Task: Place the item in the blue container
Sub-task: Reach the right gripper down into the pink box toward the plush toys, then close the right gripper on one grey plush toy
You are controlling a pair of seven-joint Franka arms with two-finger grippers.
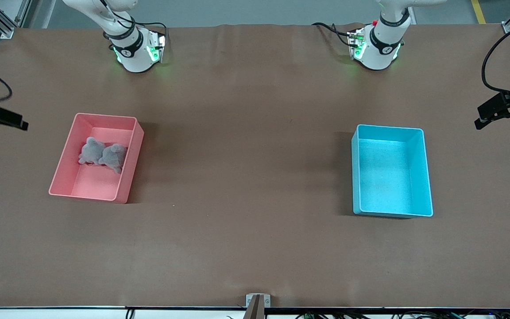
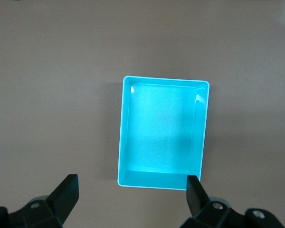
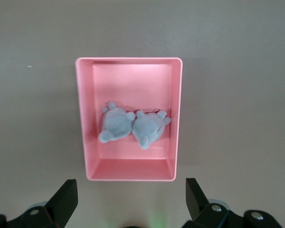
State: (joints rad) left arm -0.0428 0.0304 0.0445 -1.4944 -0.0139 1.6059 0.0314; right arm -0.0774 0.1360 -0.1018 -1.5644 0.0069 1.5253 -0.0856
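The left arm waits high while the right arm moves, nothing picked yet.

The two grey plush items lie inside the pink bin [image 1: 62, 173], well apart from the empty blue container [image 1: 419, 133] toward the left arm's end. The right gripper [image 3: 128, 202] hangs splayed wide over the pink bin, likely lining up a grab; the left gripper [image 2: 133, 199] hangs over the blue container, equally wide and empty.
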